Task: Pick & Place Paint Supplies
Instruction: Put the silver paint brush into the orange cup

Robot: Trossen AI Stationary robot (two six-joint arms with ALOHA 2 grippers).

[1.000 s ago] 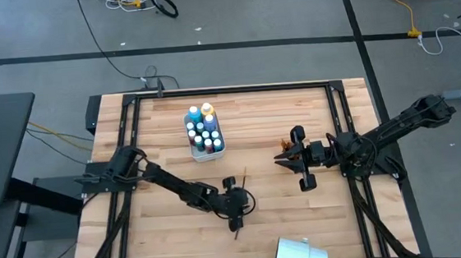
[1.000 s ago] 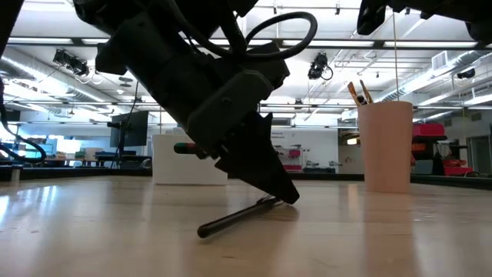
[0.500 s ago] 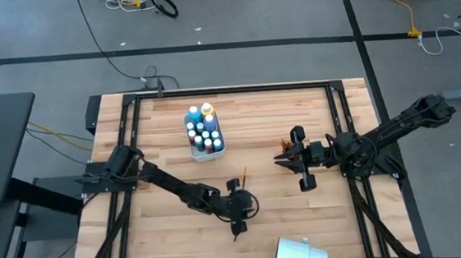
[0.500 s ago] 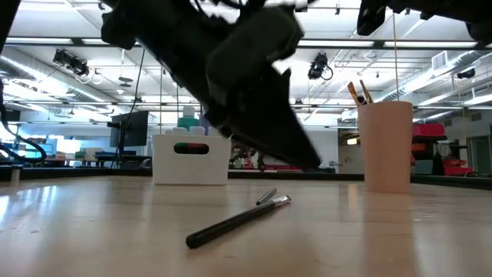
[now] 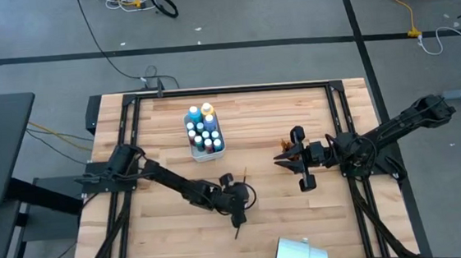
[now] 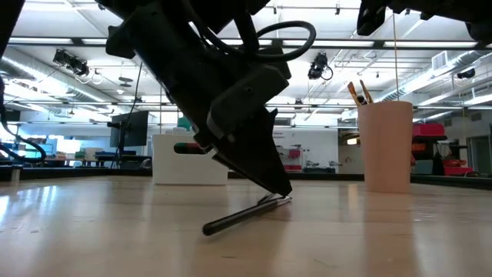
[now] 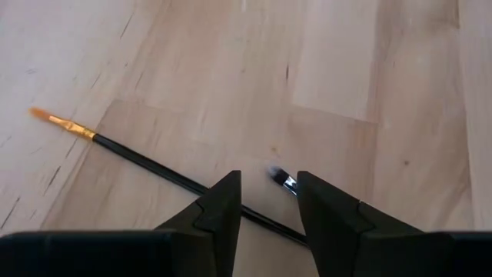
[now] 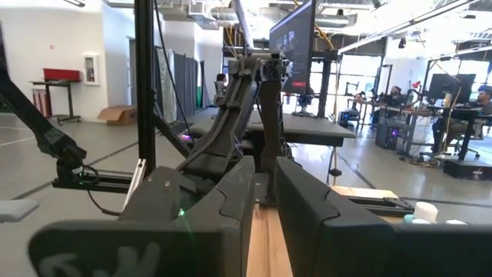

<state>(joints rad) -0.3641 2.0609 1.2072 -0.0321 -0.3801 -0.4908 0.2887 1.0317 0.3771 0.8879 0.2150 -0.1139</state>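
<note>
Wooden brushes were what we were after at this moment, and the left end effector [image 6: 280, 188] had dropped back down onto one of them after lifting clear of it half a second before. In the low view its fingertips were at the metal-collared end of the brush [image 6: 244, 215], which lay flat on the bench [image 6: 400, 231] near the front edge. The left wrist view showed the jaws open with a gap between them, straddling a dark handle, and a second brush [image 7: 115, 150] with a dark, pale-ended tip lay just beside it. Nothing was gripped yet, as far as we could see. We judged that the arm had backed off and come in again for another try at the pick, so the grasp was not yet made. The right end effector [image 5: 301, 160] waited over the right half of the bench with its fingers nearly together, holding nothing. The paint bottles [image 5: 203, 131] stood packed in their white box [image 6: 165, 165] towards the back, and more brushes [image 6: 357, 92] already stood in the pink cup [image 6: 387, 146], so the loose brushes appeared to be the remaining work.
</note>
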